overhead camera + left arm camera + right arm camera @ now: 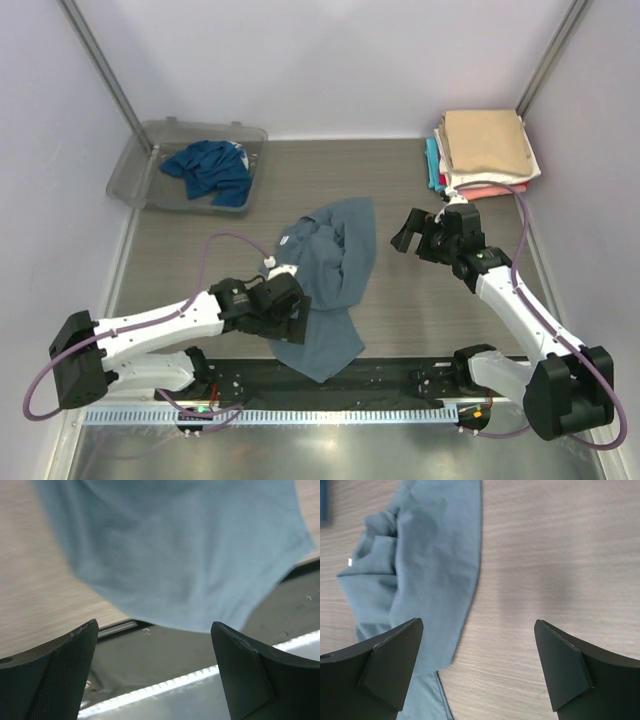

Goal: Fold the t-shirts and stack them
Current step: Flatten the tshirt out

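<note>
Wood-grain table (420, 310): slate-blue t-shirt (335, 262) crumpled at centre. Your left gripper (154, 626) sits low at its near-left edge, your right gripper (479, 622) angled down beside it. Both are spread wide, holding nothing.

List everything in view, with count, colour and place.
slate-blue t-shirt: 1, dusty blue, crumpled at table centre, hem over the near edge
teal-blue t-shirt: 1, deep teal, bunched inside the tub
folded t-shirts: 4 visible, tan on top, white, coral and teal beneath, stacked far right
tub: 1, clear plastic, far left
table: 1, grey wood-grain
left end effector: 1, black, open, at the slate-blue t-shirt's near-left edge
right end effector: 1, black, open, over bare table right of that shirt
</note>
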You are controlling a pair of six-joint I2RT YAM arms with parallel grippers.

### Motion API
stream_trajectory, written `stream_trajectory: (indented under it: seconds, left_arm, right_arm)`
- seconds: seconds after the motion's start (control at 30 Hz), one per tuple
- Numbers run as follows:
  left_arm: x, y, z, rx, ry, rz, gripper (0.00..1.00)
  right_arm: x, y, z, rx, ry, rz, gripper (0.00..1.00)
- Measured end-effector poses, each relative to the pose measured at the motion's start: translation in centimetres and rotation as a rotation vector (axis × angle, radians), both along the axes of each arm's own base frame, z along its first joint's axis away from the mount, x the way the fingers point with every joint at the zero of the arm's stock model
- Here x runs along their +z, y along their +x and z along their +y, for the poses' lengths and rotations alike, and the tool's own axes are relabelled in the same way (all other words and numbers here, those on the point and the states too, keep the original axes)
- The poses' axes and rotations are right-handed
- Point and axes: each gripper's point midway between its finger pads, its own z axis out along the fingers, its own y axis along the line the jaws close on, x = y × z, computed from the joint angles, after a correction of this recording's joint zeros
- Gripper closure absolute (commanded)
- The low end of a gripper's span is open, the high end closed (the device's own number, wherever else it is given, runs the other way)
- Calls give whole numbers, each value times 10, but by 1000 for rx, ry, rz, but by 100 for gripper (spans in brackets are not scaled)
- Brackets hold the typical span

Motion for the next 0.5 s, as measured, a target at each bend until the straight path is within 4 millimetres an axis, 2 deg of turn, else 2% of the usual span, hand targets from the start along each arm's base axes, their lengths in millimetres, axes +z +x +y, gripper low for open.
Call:
stream_trajectory:
  seconds: [0.2,0.3,0.4,0.43,0.5]
  left_arm:
    - [-31,-46,-29,-20,-67,116,4]
    - [-46,-57,-41,-13,-46,162,6]
    - [-65,-63,-44,0,4,193,10]
    - [-71,-63,-44,6,23,199,13]
    - [-75,-61,-44,14,56,201,45]
  right_arm:
    - [-26,-16,-3,-9,-1,81,0]
    - [-30,-18,-4,-11,-3,91,0]
    - [-27,-20,-4,-11,-1,83,0]
    - [-27,-20,-5,-11,-1,80,0]
    - [-27,-20,-5,-12,-1,82,0]
